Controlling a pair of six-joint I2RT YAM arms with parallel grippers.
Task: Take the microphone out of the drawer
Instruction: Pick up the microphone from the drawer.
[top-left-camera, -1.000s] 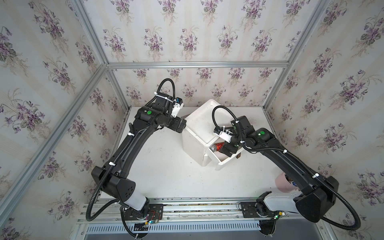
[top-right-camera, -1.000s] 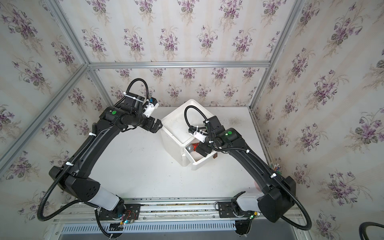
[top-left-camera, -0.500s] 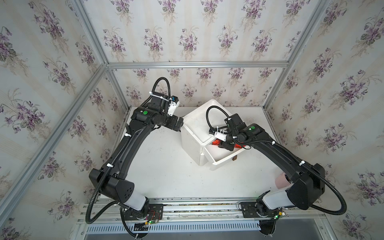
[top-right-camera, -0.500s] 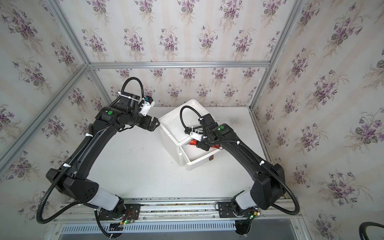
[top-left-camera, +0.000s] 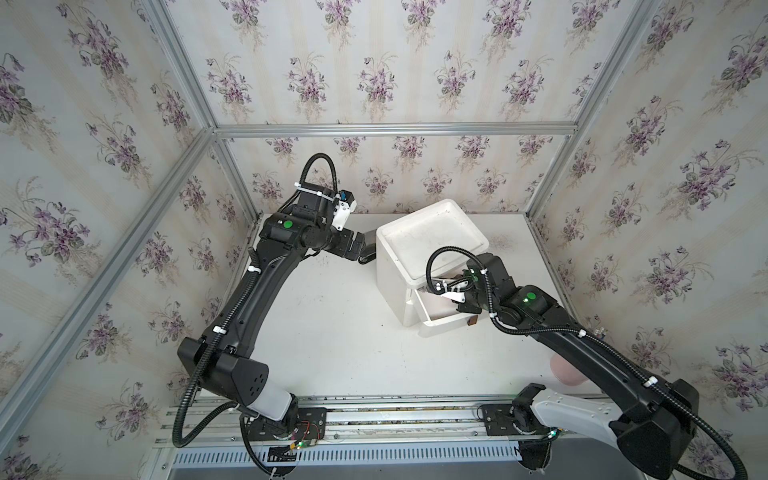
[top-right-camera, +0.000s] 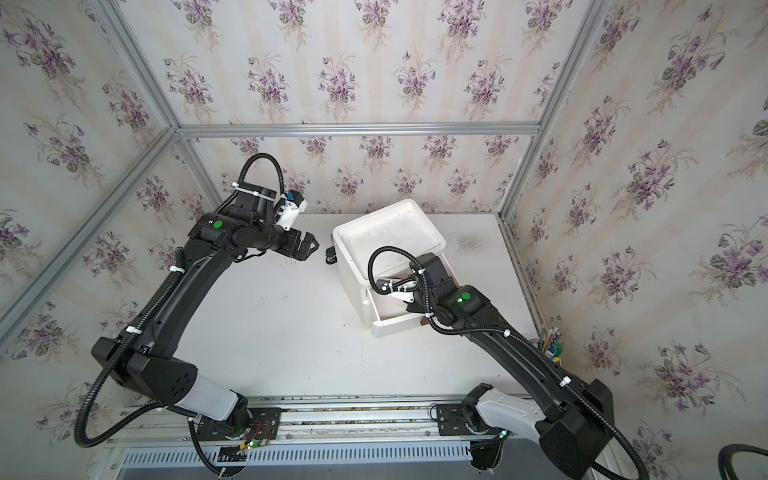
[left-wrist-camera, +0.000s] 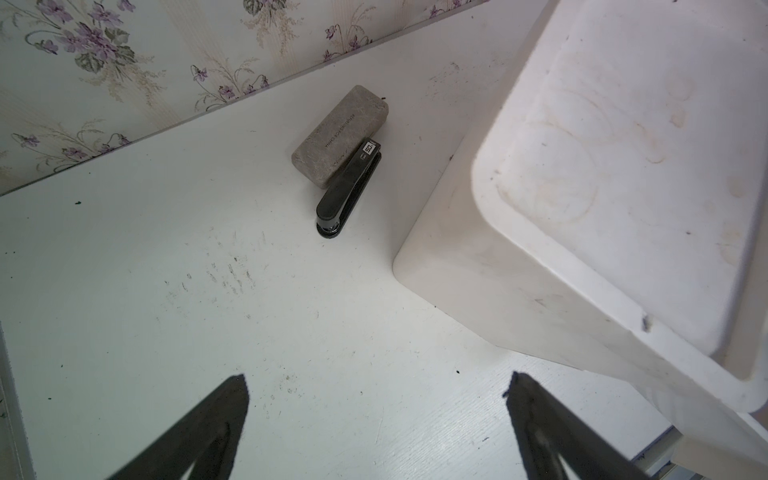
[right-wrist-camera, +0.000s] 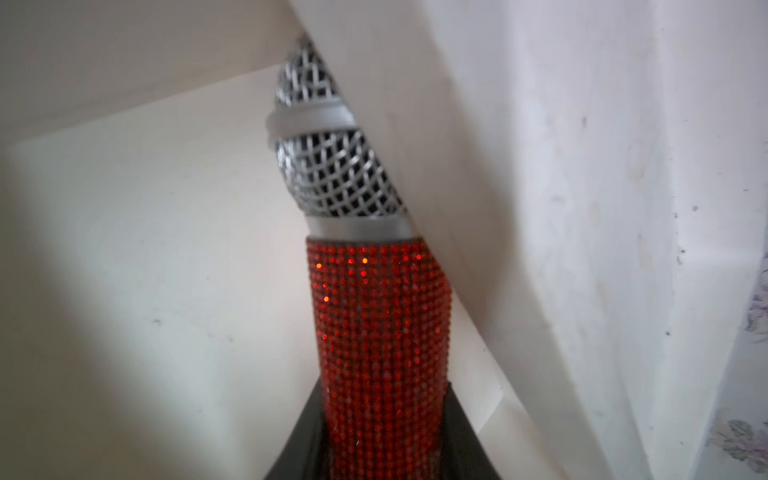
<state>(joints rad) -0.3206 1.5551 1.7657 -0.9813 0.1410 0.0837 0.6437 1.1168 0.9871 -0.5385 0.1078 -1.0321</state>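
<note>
Our right arm (top-left-camera: 582, 345) reaches forward, wrist dipped into the open drawer (top-left-camera: 446, 326), right gripper (right-wrist-camera: 382, 432) clamped on the mic (right-wrist-camera: 378, 324) (red, sparkly) inside. Our left gripper (left-wrist-camera: 377, 378) hovers wide open beside the cabinet (top-left-camera: 432, 237), holding nothing.

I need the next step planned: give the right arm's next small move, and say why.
Probably draw the microphone back, away from the cabinet, before any lift. The right jaws are shut on its red handle, it lies in the open drawer, and its mesh head is partly hidden behind a white edge, so a straight lift might catch.
</note>
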